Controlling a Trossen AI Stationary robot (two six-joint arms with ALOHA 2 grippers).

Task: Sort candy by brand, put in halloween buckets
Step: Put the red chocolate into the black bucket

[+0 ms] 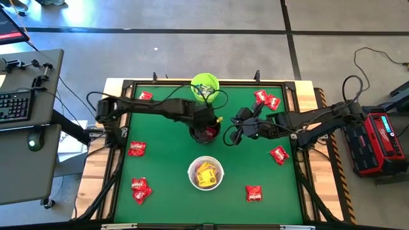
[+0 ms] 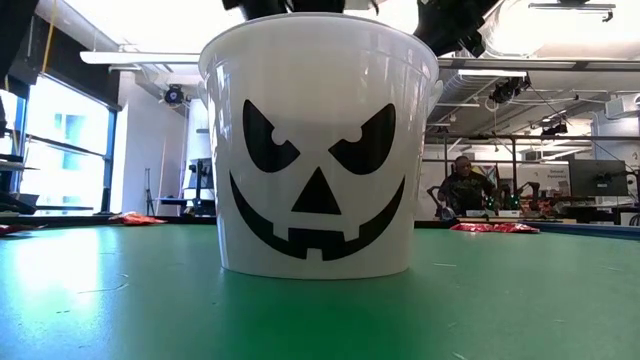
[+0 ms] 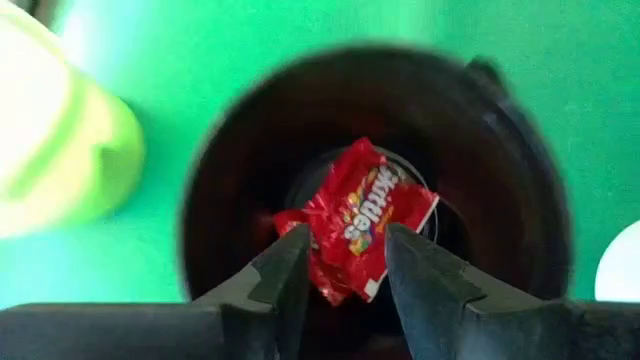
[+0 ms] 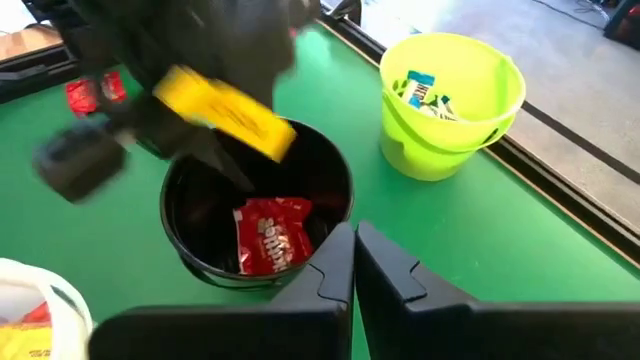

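While right gripper (image 4: 354,262) waits closed, left gripper (image 3: 345,262) gapes over black bucket (image 3: 520,200).

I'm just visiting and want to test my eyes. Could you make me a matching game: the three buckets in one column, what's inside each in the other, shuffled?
Column one:
1. lime green bucket
2. black bucket
3. white bucket

Column two:
A. yellow packets
B. red Skittles packets
C. pale blue-white packets

Pairs: 1-C, 2-B, 3-A.
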